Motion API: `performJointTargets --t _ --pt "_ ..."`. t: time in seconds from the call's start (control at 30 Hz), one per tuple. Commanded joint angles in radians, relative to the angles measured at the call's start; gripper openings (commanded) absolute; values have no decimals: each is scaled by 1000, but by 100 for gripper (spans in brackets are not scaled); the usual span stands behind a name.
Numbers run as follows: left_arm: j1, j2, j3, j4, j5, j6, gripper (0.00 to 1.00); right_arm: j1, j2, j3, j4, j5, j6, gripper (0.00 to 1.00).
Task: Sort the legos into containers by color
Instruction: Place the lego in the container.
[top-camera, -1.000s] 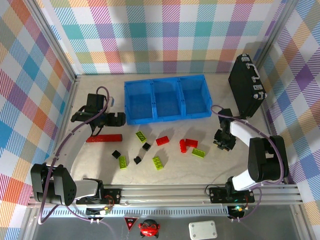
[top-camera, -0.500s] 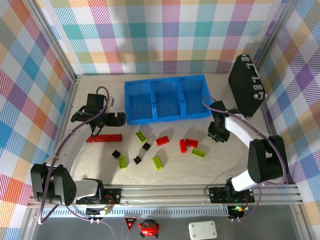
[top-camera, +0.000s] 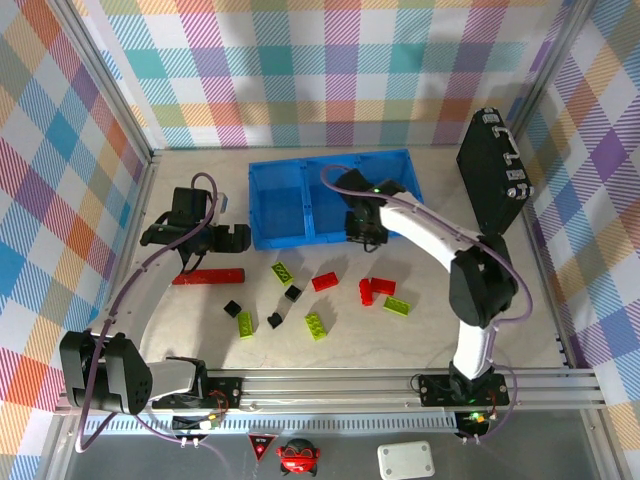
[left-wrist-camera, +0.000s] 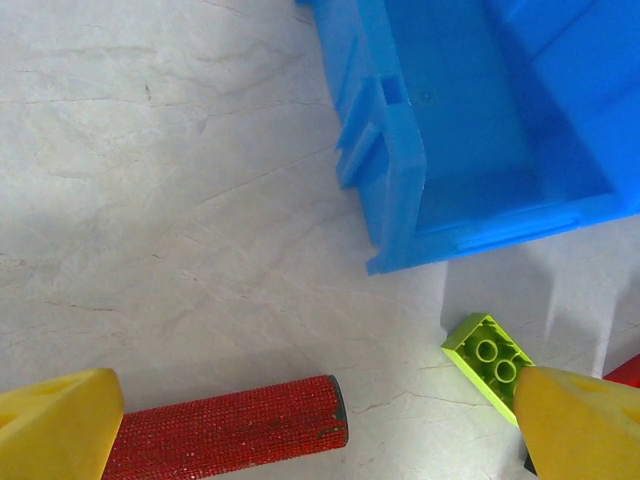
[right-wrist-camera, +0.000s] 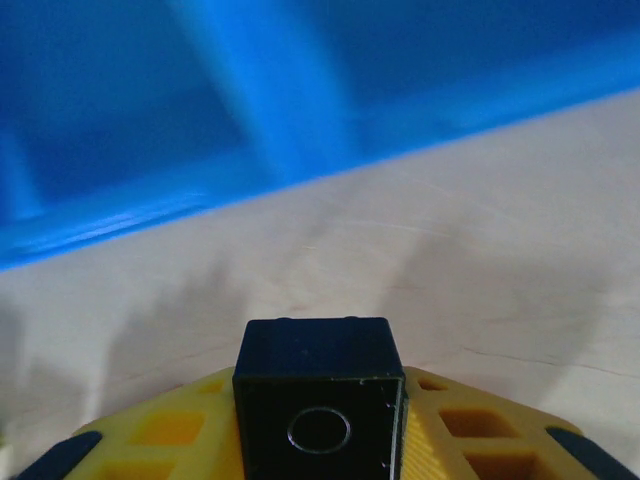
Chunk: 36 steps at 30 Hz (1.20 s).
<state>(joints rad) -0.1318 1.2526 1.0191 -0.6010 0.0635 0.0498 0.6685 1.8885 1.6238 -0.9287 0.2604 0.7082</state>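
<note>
The three joined blue bins (top-camera: 276, 200) stand at the back middle of the table. My right gripper (top-camera: 362, 230) hangs at the front wall of the middle bin, shut on a black cube lego (right-wrist-camera: 318, 400); the blue bin wall (right-wrist-camera: 250, 120) lies just ahead of it. Loose on the table are lime bricks (top-camera: 283, 271) (top-camera: 316, 325) (top-camera: 396, 306), red bricks (top-camera: 324, 282) (top-camera: 377, 289) and black cubes (top-camera: 292, 293) (top-camera: 232, 308). My left gripper (top-camera: 197, 240) stands open left of the bins, over the red bar's end, with a lime brick (left-wrist-camera: 490, 355) by its right finger.
A long red bar (top-camera: 208, 276) lies at the left, below my left gripper, its dark end (left-wrist-camera: 340, 410) between the open fingers. A black hard case (top-camera: 493, 170) leans at the back right. Checked walls close in the table.
My right arm has swung left from the table's right side to the front of the middle bin, carrying the black cube. The left arm has not moved.
</note>
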Motion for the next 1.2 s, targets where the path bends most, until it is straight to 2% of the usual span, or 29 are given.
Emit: performJointTargets --t 0.0,0.27,0.4,0.6,1.17 --pt "-6 3 5 -36 -33 4 100 67 88 143 -83 16 18 37" --pt "-3 -11 -1 -37 -77 -5 100 194 330 520 -191 48 -12 37" --pt "-3 -16 -2 -32 -76 -11 100 220 413 629 -157 32 -40 37" --pt "-4 -19 -6 -22 -71 -13 100 224 457 647 -8 31 -81 35" --pt "-3 -38 -23 -7 -57 -18 99 224 618 703 209 82 -176 35"
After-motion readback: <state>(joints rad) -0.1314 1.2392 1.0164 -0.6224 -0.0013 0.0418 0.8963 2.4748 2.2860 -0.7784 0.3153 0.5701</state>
